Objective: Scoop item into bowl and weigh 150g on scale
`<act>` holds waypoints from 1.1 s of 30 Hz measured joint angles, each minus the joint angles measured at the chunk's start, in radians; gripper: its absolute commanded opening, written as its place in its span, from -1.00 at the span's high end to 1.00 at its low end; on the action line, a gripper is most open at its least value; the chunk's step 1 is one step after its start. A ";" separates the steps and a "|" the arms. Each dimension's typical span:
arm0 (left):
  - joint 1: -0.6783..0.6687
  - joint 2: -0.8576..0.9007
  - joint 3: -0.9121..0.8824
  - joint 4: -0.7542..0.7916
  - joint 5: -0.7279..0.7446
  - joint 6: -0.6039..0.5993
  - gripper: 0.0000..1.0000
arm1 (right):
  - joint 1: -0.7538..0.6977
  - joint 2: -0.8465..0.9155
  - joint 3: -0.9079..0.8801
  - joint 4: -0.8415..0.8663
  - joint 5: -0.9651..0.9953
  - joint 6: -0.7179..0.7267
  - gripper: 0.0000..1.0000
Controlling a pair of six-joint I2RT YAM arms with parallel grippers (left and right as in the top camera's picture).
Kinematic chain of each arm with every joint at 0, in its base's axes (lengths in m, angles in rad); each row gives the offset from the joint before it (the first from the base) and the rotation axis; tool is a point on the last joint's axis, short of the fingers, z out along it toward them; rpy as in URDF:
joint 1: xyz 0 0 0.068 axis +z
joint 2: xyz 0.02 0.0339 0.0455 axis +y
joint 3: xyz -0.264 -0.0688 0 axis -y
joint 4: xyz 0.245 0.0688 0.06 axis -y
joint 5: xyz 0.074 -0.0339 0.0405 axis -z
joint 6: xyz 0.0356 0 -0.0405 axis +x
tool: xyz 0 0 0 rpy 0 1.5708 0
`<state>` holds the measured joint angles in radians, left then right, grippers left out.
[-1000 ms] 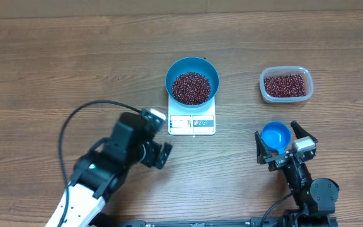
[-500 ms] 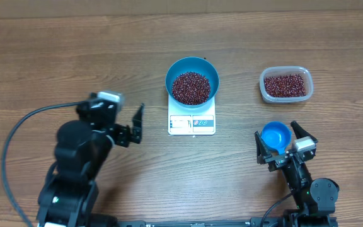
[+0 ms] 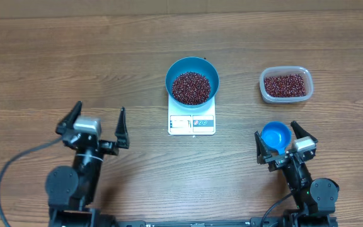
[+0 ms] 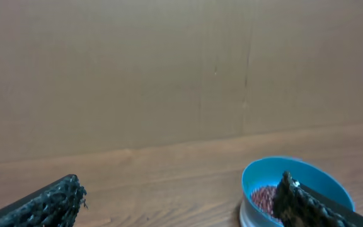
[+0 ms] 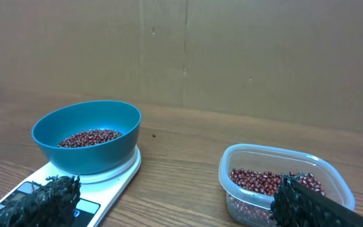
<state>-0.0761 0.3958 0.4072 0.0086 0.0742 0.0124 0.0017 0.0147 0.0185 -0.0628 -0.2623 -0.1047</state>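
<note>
Overhead, I am seeing the left pincer (image 3: 98,112) hanging with its jaws spread wide and nothing between them, high over the counter (image 3: 169,31) and well apart from the scale (image 3: 191,124). The right pincer (image 3: 276,130) is standing just as wide. The small blue scoop (image 3: 275,135) is sitting on the counter well below its fingers, looking empty. Neither finger is touching it.

I am judging this to be the weighing check, since the load is already sitting on the scale and both arms are hanging clear of it. To do it well I am keeping both pincers and their cables off the scale so the reading can settle. The display strip is too small for me to read. If it is showing short, I am planning to close on the scoop squarely, take a shallow dip and trickle it in slowly. Overshooting would mean picking some back out.

The bowl (image 3: 210,70) is resting on the back part of the scale, holding a good heap of beans (image 3: 191,87) that is covering its bottom. To the right, the clear tub (image 3: 263,88) is sitting near the scoop, with a shallower layer of the same beans in it.
</note>
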 measured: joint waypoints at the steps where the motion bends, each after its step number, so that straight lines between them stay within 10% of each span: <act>1: 0.000 -0.020 -0.037 0.018 0.000 0.002 -0.99 | 0.000 0.000 0.000 0.000 0.000 0.000 -1.00; 33: 0.000 -0.380 -0.397 -0.085 -0.050 0.048 -0.99 | 0.000 0.000 0.000 0.000 0.000 0.000 -1.00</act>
<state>-0.0761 0.0154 0.0097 -0.0761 0.0246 0.0601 0.0017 0.0147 0.0185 -0.0631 -0.2623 -0.1047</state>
